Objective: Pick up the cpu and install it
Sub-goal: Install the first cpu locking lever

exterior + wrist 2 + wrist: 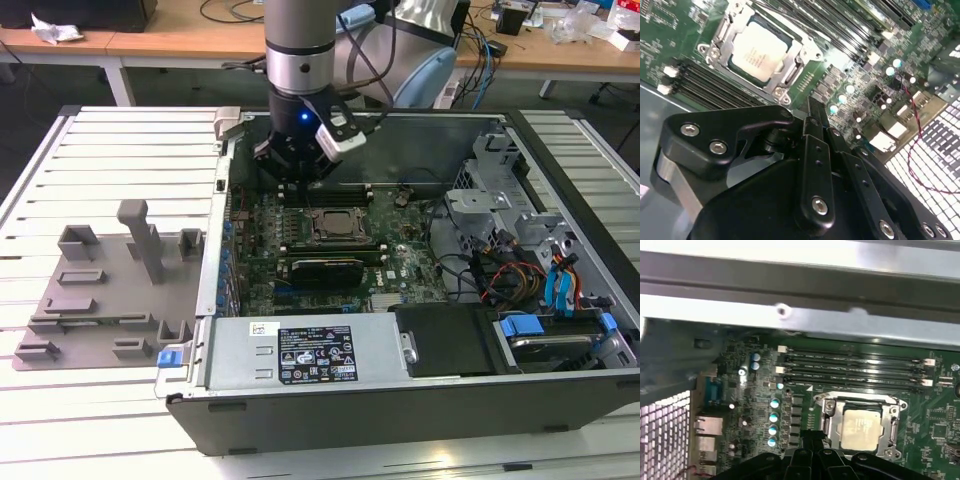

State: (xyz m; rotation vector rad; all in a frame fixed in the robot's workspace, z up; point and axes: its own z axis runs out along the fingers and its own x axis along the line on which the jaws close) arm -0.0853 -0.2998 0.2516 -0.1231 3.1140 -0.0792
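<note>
Fingers (pixel 812 130) of the gripper (pixel 814 107) are lying pressed together, carrying nothing, their tips showing at centre frame in the second wrist view and poking up at the bottom edge of the first wrist view. Just off those tips, the cpu (pixel 759 46) is sitting flat in the socket (pixel 720 47) at the upper left of that frame, its silvery top facing up inside the metal frame; the first wrist view is showing it low and right of centre (pixel 861 429). Judging from this, the chip is already seated and the gripper is standing clear of it, so doing this step well is meaning a straight vertical path, no sideways drag across the chip, and no brushing of the memory slots (pixel 855 367) running alongside. In the exterior view the gripper (pixel 298 185) is hanging above the motherboard (pixel 330 245) at upper centre, inside the open computer case (pixel 420 395). That case is holding the board, a black drive bay at lower right, loose cables and blue-tabbed brackets at the right. At the left of the frame the grey tray (pixel 100 290) is resting on the slatted table (pixel 120 150), its moulded pockets looking unfilled.
</note>
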